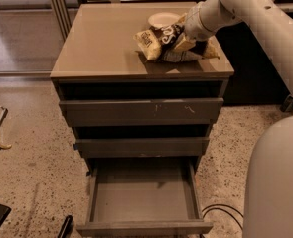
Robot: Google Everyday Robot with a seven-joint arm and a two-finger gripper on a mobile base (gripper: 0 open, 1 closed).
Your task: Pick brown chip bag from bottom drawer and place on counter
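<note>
The brown chip bag point(157, 38) is over the right half of the beige counter point(101, 43), tilted, with its lower edge at or just above the surface. My gripper point(182, 42) reaches in from the upper right and is opening at the bag's right end. The bottom drawer point(142, 195) is pulled open below, and nothing shows inside its grey tray.
A white bowl point(164, 19) sits on the counter just behind the bag. The top drawer point(141, 112) and middle drawer point(141, 146) stick out slightly. A black cable point(220, 211) lies on the speckled floor right of the open drawer. My white body point(277, 182) fills the lower right.
</note>
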